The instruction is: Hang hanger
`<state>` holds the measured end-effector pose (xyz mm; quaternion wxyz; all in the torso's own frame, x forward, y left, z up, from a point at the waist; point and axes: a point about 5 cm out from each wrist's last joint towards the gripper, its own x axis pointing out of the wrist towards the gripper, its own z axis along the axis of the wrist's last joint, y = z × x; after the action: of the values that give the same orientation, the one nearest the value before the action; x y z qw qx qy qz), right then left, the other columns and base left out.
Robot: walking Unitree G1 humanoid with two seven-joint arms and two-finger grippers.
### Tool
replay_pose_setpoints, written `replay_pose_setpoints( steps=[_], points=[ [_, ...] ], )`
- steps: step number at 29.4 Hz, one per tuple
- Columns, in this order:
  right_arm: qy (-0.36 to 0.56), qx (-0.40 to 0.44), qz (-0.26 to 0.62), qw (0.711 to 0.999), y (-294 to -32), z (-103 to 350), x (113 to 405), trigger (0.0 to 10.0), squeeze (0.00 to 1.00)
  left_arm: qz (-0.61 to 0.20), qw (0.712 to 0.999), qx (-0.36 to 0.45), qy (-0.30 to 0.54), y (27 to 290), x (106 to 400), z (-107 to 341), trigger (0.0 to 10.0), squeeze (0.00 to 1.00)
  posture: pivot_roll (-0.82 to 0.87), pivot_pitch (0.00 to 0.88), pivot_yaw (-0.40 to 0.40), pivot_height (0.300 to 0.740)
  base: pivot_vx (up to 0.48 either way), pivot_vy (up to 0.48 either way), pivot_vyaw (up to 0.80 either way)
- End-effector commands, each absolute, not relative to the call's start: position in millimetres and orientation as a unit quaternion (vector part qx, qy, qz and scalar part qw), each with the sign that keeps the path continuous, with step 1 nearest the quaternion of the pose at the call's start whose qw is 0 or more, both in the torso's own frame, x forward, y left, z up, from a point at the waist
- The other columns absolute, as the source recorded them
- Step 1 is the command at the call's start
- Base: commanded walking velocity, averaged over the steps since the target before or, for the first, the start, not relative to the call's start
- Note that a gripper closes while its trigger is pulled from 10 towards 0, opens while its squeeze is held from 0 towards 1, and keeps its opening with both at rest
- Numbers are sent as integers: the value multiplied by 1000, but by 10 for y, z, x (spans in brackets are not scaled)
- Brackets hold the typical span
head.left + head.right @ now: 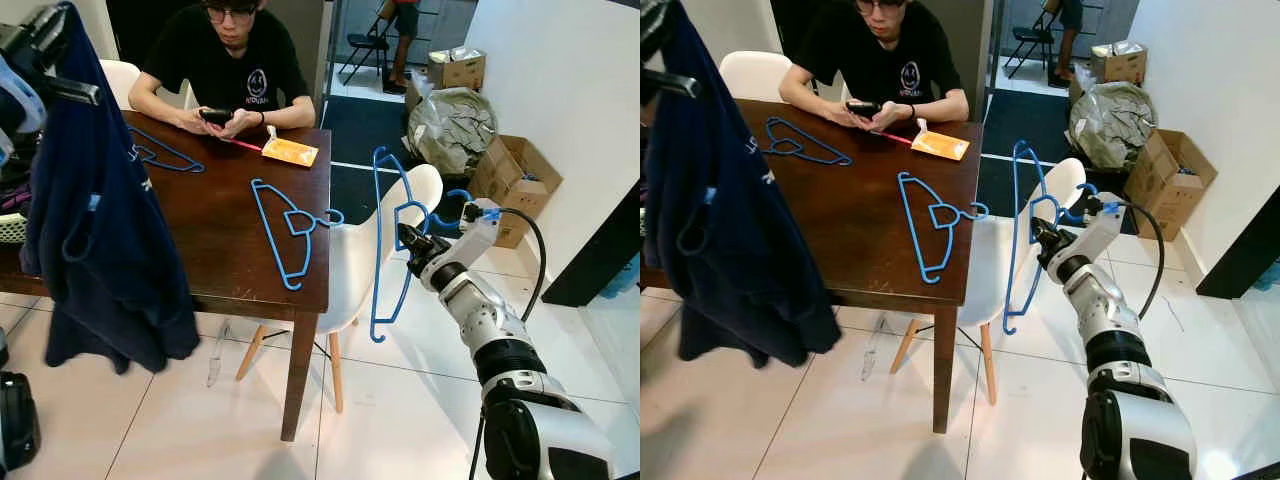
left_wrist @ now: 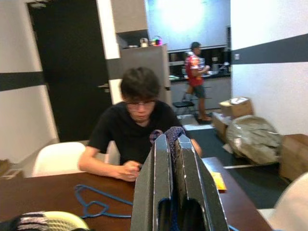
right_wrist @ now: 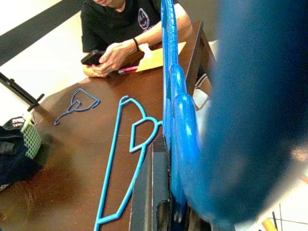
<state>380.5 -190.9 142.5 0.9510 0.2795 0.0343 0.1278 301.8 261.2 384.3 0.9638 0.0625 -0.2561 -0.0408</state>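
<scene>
My right gripper (image 1: 412, 240) is shut on a blue hanger (image 1: 376, 260), held upright in the air beside the table's right edge, in front of the white chair (image 1: 360, 250). In the right wrist view the held hanger (image 3: 168, 57) runs up between the fingers. My left gripper (image 1: 35, 35) is raised at the far left, shut on a navy garment (image 1: 100, 230) that hangs down over the table's left end. The left gripper (image 2: 174, 139) shows dark blue fabric pinched at its tips. A black bar (image 1: 75, 90) sticks out by the garment's top.
Two more blue hangers (image 1: 290, 225) (image 1: 160, 152) lie on the dark wooden table (image 1: 220, 270). A person (image 1: 230, 60) sits at its far side holding a phone, with an orange packet (image 1: 290, 152) nearby. Cardboard boxes (image 1: 515, 180) and a bagged bundle (image 1: 450, 125) stand by the right wall.
</scene>
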Motion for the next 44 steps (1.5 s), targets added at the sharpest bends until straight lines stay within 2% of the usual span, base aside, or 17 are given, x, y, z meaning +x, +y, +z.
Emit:
replay_pose_setpoints(
  steps=[1,23,28,34,36,38,41,44],
  points=[
    [32,278,125,952,-1939,1429,3804,10000,0,-55,960,64,-265,2550,2996,3867,10000,0,85,0,-77,740,480,0,0],
    [28,280,128,951,-1913,1444,3812,10000,0,-74,951,47,-295,2468,2975,3994,10000,0,92,3,-69,740,470,0,0],
    [34,275,131,952,-1903,1439,3812,10000,0,-128,946,40,-296,2274,2979,3984,10000,0,91,4,-67,740,440,0,-598],
    [28,283,130,950,-1914,1449,3813,10000,0,-172,944,40,-279,2122,2978,3923,10000,0,90,5,-67,740,0,0,-267],
    [29,281,129,950,-1916,1448,3813,10000,0,-241,938,54,-243,1955,2949,3798,10000,0,91,9,-67,740,0,0,0],
    [29,281,129,950,-1916,1448,3813,10000,0,-241,938,54,-243,1955,2949,3798,10000,0,91,9,-67,740,0,0,0],
    [30,281,128,951,-1914,1446,3813,10000,0,-301,928,73,-207,1858,2895,3677,10000,0,94,11,-66,740,0,0,0],
    [31,282,128,950,-1913,1444,3813,10000,0,-327,924,88,-177,1857,2868,3590,10000,0,94,12,-65,740,0,0,0]
  ],
)
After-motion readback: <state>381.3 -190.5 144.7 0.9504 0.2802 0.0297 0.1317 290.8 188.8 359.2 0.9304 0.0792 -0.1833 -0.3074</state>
